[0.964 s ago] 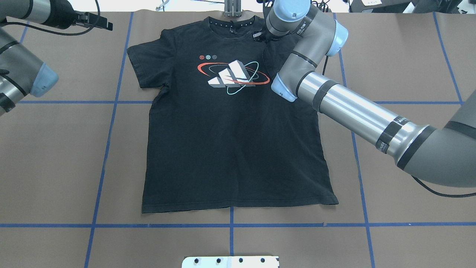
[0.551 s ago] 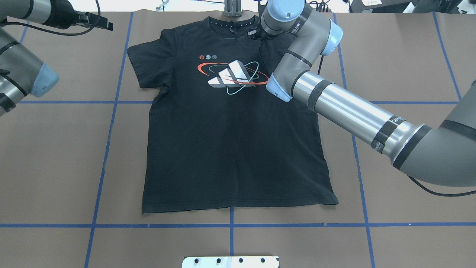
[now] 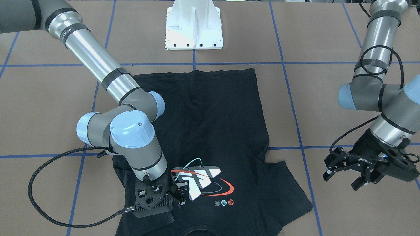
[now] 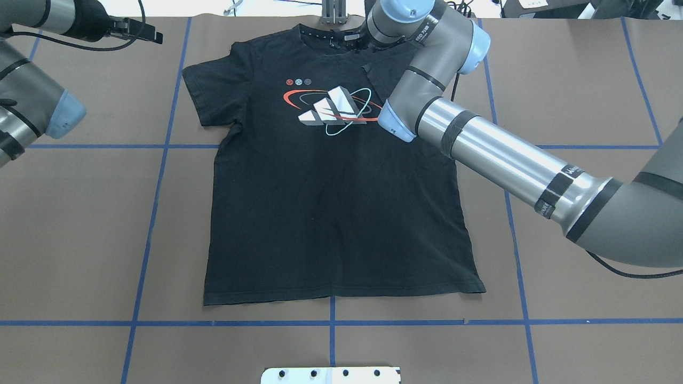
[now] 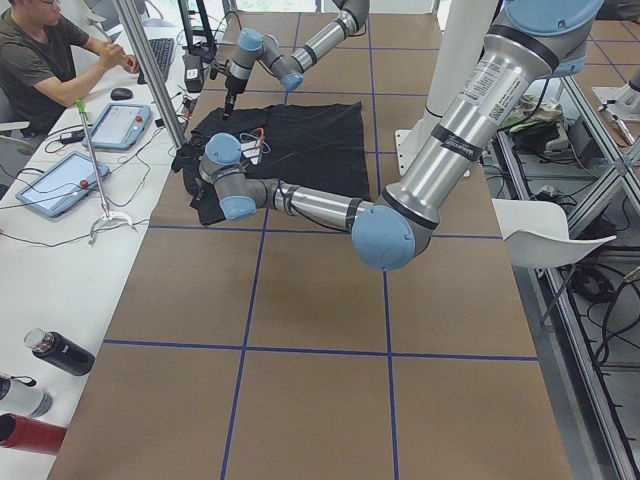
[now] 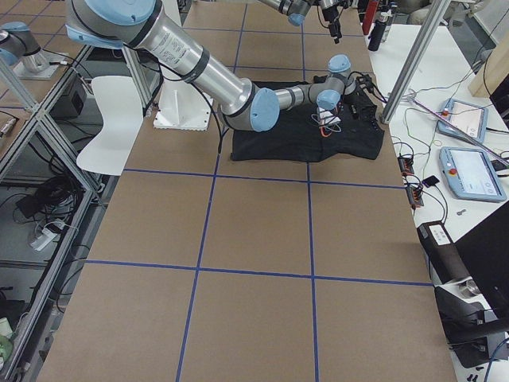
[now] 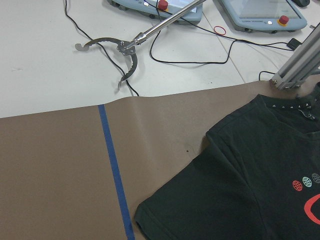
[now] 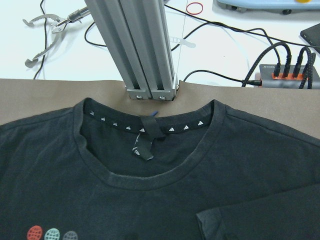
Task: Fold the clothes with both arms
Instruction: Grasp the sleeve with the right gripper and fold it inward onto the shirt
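On one table point(image 4: 80, 213), one T-shirt point(image 4: 331, 213): right hand point(image 3: 174, 196) pinches its sleeve point(image 4: 381, 74), left hand point(image 3: 342, 181) wide.

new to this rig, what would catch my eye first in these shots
A black T-shirt lies print-up on the brown table. The right gripper pinches its sleeve, folded in over the chest, beside the collar. The left gripper hangs open, clear of the cloth.

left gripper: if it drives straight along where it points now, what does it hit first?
Likely the T-shirt, at its sleeve: the open left gripper points at it, tilted down. Depth is unclear; it may touch the table cover just short.
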`<state>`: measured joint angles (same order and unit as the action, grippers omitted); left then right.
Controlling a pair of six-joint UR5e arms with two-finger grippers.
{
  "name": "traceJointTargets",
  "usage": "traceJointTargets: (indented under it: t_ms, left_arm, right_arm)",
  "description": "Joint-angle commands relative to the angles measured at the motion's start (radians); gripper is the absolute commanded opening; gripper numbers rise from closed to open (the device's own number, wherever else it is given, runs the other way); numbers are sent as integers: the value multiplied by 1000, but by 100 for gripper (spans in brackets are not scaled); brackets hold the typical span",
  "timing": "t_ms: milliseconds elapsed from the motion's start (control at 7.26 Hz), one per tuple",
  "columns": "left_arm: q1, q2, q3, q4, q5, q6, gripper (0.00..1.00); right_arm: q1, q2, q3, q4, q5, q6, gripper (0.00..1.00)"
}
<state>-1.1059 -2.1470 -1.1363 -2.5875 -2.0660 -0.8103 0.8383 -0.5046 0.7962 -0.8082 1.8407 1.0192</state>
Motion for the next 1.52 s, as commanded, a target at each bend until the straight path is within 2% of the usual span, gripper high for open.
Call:
traceJointTargets:
  t_ms: [0,138,276,551,689,827,964,1378]
  left_arm:
    - [82,-55,100,-80,161,-128,99]
    - [115,-63,131,-82,235,-136,99]
    - [120,-66,162,-82,245,-138,94]
    - [156,-118,260,-85,329,-144,79]
    - [158,-125,270,-85,329,-145,69]
    - [158,-126,288,-86,331,-145,59]
    - [158,-138,321,-109,331,-145,56]
    - [179,-146,375,-141,339,-145,55]
  right_arm:
    - [13,-125,227,-9,63,148,99]
    - [22,-194,324,-29,98,150,99]
    - [25,-225,392,-81,112,150,99]
    - [33,-299,486,-86,136,150,99]
    - [36,-351,541,-86,144,150,99]
    - [38,-374,570,-88,146,150,99]
    - [36,-374,571,-94,146,148,99]
    - [35,-376,568,-94,141,145,99]
